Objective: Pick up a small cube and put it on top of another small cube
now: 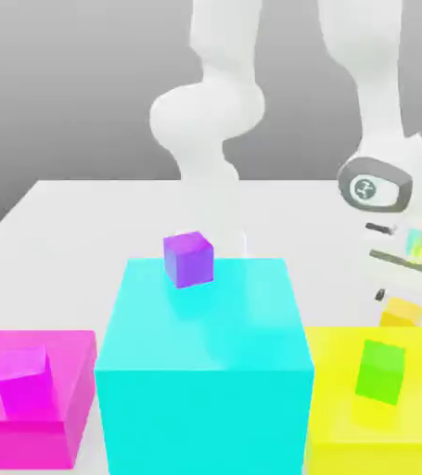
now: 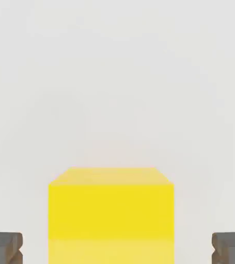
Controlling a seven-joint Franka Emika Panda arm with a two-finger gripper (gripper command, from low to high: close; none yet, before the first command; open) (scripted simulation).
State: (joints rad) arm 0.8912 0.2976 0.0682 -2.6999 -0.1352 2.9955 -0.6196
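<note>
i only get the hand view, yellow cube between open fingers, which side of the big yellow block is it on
Observer: In the exterior view the small orange-yellow cube shows behind the big yellow block, past its far edge.
Operator: anything on that block
Observer: Yes, the small green cube sits on top.
Operator: and on the tall cyan one
Observer: A small purple cube rests near the far edge of the cyan block.

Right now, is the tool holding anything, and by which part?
Nothing is held: the tool stands open, with a gap on either side of the small orange-yellow cube.
</note>
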